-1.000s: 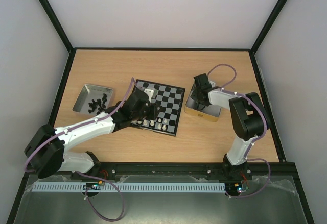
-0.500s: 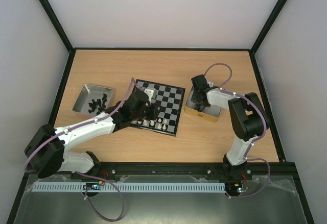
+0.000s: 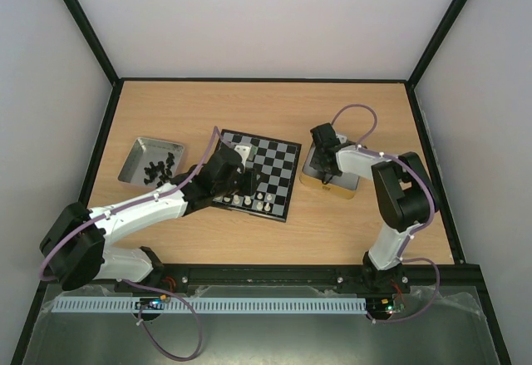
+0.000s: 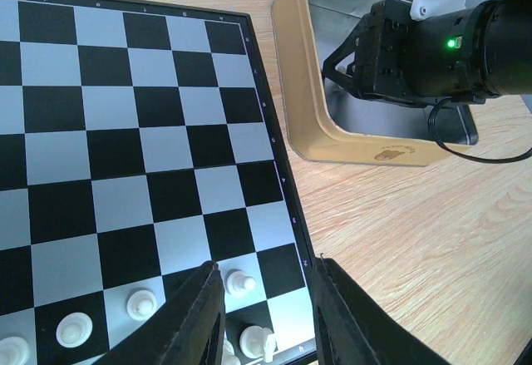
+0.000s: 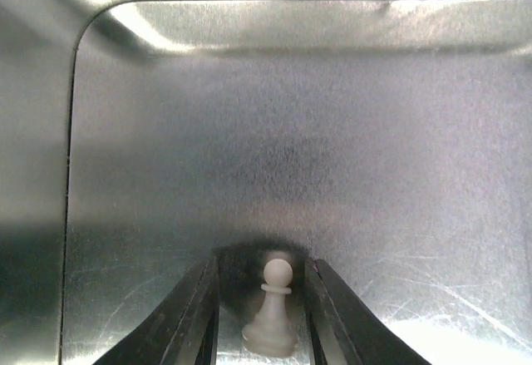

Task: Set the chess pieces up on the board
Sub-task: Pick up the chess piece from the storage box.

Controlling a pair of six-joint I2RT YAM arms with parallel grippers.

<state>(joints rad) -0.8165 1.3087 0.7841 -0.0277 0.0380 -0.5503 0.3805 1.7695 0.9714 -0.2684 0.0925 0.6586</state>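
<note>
Top view: the small flat chessboard with black and pale grey checks and a black rim (image 3: 278,165) lies mid-table on the light wooden tabletop (image 3: 249,107). We see a few cream-white chess pieces (image 3: 253,201) along the board's near edge. Well left of the board sits a silvery metal tin (image 3: 141,142) with a heap of black chess pieces (image 3: 158,167) inside. Just right of the board is a second silvery tin with a tan-gold outer wall (image 3: 332,189). The left claw (image 3: 246,184) hangs over the board's near edge by the white pieces. The right claw (image 3: 327,172) reaches down into the tin right of the board.

Left wrist view: four white pawns (image 4: 241,282) stand one per square in a row, one rank in from the board's near edge. At least two more white figures (image 4: 256,342), type unclear, stand at the very edge. The left claw's black fingers (image 4: 195,315) are partly spread above that corner. One edge figure is in the gap, untouched, and we see nothing gripped.

Right wrist view: a single cream-white pawn (image 5: 274,303) with a round head, collar and flared base lies on its side on the scratched metal floor (image 5: 249,132). The right claw's fingers (image 5: 195,315) are partly open and straddle it. We see a thin gap on each side and no contact.
</note>
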